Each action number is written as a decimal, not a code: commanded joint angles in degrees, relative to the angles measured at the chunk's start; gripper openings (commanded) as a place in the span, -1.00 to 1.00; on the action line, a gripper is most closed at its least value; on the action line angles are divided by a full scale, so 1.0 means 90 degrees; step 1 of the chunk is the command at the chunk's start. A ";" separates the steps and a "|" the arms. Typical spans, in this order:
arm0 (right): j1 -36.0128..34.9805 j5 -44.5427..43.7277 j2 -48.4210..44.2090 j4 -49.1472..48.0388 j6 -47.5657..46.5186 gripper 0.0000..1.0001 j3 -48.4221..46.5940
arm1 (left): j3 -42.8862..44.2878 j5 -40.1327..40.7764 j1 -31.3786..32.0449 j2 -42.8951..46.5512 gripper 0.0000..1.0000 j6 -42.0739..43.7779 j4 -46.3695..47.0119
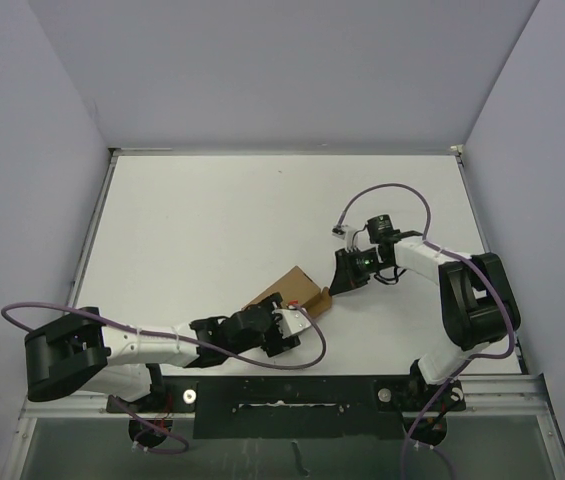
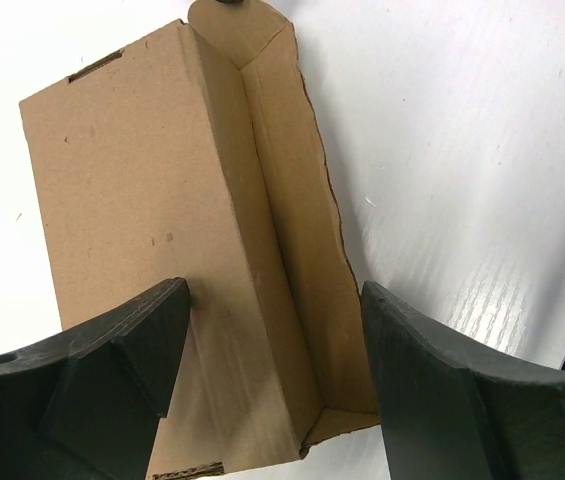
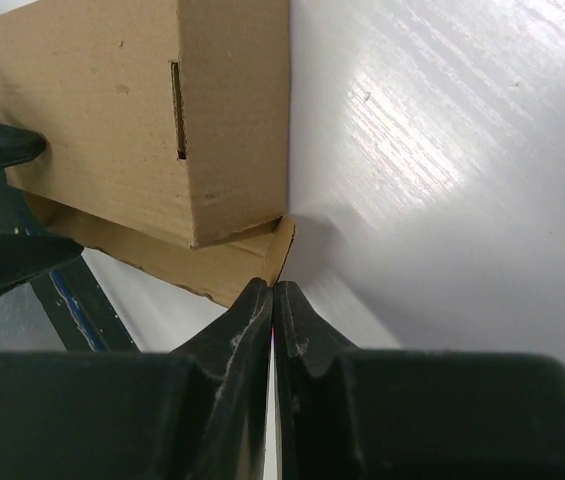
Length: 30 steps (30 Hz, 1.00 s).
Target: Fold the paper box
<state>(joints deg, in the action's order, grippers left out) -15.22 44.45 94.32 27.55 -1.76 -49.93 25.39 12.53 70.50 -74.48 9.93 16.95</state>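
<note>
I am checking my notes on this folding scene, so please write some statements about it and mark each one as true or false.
1. The paper box lies on the white table. True.
2. The right jaws are wide open. False: they are shut with nothing between them, their tips close to a flap of the box.
3. The left jaws are open and straddle one end of the box. True.
4. The box is a flat, unfolded sheet. False: it already has raised walls, with the flap lying at its base.
</note>
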 commanded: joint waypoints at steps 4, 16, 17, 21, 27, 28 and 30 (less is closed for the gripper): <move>-0.0227 -0.0266 -0.0085 0.0062 -0.0304 -0.98 -0.0368 | 0.0083 -0.0323 -0.0190 -0.0188 0.30 -0.0413 -0.0233; -0.0750 -0.0885 -0.0618 0.0072 -0.0899 -1.00 -0.0157 | 0.0177 -0.0507 -0.0330 -0.0291 0.27 -0.0576 -0.0388; -0.0766 -0.0915 -0.0633 0.0082 -0.0937 -1.00 -0.0155 | 0.0177 -0.0525 -0.0343 -0.0289 0.27 -0.0585 -0.0394; -0.0770 -0.0975 -0.0705 0.0160 -0.1035 -1.00 -0.0138 | 0.0194 -0.0575 -0.0386 -0.0290 0.26 -0.0610 -0.0441; -0.0751 -0.1144 -0.0774 0.0264 -0.1130 -1.00 -0.0137 | 0.0203 -0.0648 -0.0440 -0.0296 0.25 -0.0653 -0.0503; -0.0748 -0.1103 -0.0784 0.0278 -0.1148 -1.00 -0.0138 | 0.0206 -0.0655 -0.0441 -0.0291 0.25 -0.0663 -0.0505; -0.0757 -0.1037 -0.0806 0.0296 -0.1174 -1.00 -0.0136 | 0.0200 -0.0669 -0.0448 -0.0289 0.24 -0.0679 -0.0515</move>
<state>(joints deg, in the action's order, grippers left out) -21.80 34.89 89.86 28.71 -10.79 -51.33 26.52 8.49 67.02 -75.35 6.26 17.04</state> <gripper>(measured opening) 0.029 0.627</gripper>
